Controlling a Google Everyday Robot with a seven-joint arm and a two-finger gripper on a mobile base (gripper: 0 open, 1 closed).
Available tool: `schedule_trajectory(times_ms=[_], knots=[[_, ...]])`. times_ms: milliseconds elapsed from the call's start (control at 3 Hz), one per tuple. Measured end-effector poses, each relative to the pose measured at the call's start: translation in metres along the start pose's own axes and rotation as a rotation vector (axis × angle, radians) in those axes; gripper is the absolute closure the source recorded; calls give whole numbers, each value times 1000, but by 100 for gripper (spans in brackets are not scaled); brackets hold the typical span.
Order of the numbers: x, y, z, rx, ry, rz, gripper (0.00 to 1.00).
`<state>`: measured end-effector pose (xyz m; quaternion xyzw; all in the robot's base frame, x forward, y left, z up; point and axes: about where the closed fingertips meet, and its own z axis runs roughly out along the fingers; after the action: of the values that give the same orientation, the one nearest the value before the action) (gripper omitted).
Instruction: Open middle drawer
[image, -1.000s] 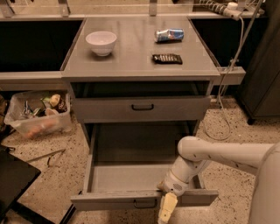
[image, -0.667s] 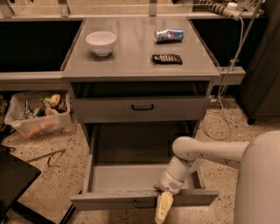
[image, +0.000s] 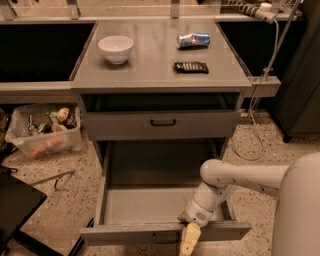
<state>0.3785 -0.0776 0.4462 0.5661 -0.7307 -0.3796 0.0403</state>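
The middle drawer is pulled far out of the grey cabinet, and its plain grey tray is bare inside. Its low front panel carries a small black loop handle. My gripper hangs over the front panel just right of that handle, with its pale yellowish tip pointing down in front of the panel. My white arm reaches in from the lower right. Above, a taller-fronted grey drawer with its own black handle is nearly shut.
The cabinet top holds a white bowl, a drink can on its side and a black snack bar wrapper. A clear bin of clutter stands on the floor at the left. A white cable hangs at the right. A dark object lies at lower left.
The gripper has shifted slightly along the drawer's front edge and my body fills more of the lower right. The drawer stays pulled out.
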Motion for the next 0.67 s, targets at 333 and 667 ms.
schedule_trajectory(times_ms=[333, 667], knots=[[10, 19, 1, -6, -12, 28, 0], [10, 19, 1, -7, -12, 28, 0]])
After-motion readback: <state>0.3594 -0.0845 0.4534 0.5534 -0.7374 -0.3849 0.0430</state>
